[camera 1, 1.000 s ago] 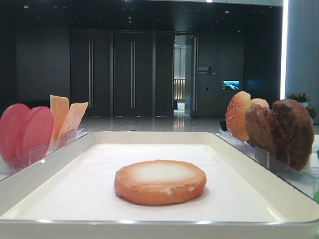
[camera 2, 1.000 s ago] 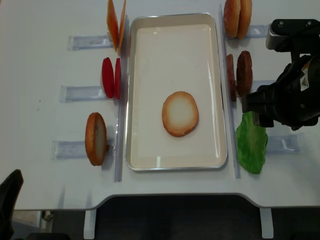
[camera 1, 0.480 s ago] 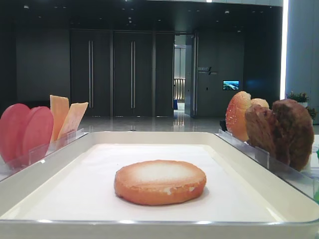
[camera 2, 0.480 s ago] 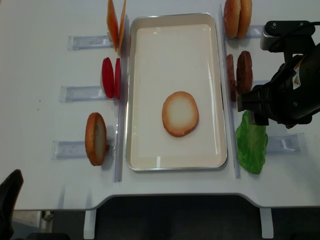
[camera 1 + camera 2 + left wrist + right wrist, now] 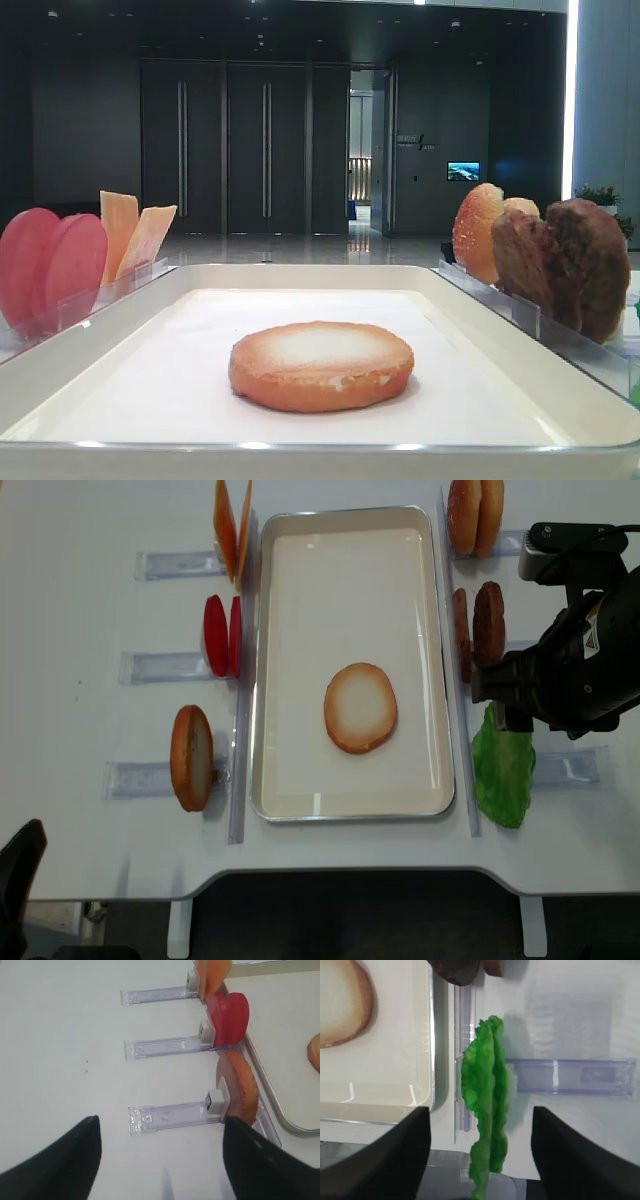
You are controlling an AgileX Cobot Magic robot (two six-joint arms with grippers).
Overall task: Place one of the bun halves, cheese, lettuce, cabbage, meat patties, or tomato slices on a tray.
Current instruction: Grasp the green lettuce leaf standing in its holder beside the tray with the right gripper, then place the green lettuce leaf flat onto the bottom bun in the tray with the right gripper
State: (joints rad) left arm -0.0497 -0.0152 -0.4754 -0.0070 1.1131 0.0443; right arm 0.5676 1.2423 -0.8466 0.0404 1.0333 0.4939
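The lettuce (image 5: 487, 1110) stood on edge in its clear rack (image 5: 570, 1077) just off the right rim of the tray (image 5: 440, 680), and the right gripper (image 5: 480, 1160) hung over it with jaws spread wide — one dark finger (image 5: 380, 1160) on each side of the leaf, neither touching it, nothing held. The leaf was bright green and frilly, folded and floppy. On the tray's white liner one bun half (image 5: 360, 707) lay flat, pale toasted face up. Beyond the lettuce the meat patties (image 5: 487, 626) and two more bun halves (image 5: 474, 516) stood upright. Across the tray stood the tomato slices (image 5: 221, 636), the cheese (image 5: 231, 527) and another bun half (image 5: 191, 757). The left gripper (image 5: 160, 1165) hovered by that bun — jaws wide apart, empty.
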